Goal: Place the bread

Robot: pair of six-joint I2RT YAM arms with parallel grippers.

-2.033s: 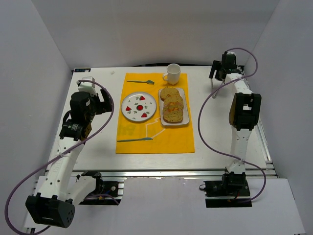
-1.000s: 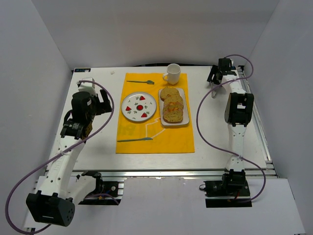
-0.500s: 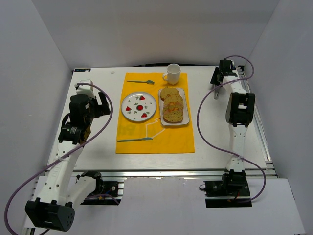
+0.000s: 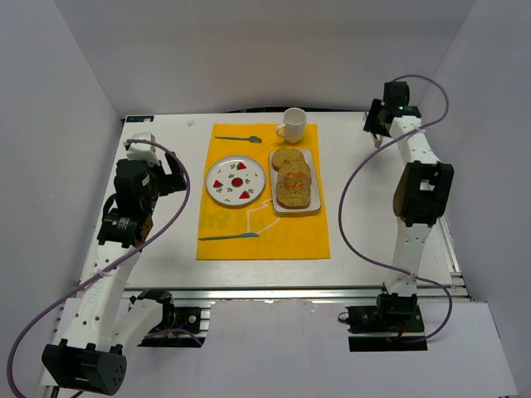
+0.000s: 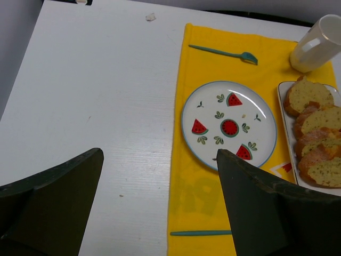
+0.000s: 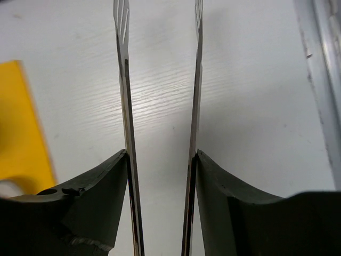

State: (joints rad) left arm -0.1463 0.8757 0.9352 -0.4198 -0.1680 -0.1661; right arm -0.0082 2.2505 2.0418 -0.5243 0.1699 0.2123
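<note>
Right gripper (image 6: 161, 160) clamps the tongs (image 6: 123, 80) at the worktop's (image 4: 365, 224) far right corner, well apart from the bread (image 4: 293, 176) on its tray (image 4: 294, 211) mid-mat (image 4: 249, 245). Left gripper (image 5: 160, 186) gapes, holding nothing. Risk (thin blades!): the tongs could twist in the grip or crumble a soft slice.

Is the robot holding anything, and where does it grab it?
The right gripper squeezes metal tongs by the outsides of both arms, behind the slotted tips. The left gripper holds nothing.

Bright even light, soft shadows, sheen on tongs (image 6: 124, 80), right wrist-view background blurred.
</note>
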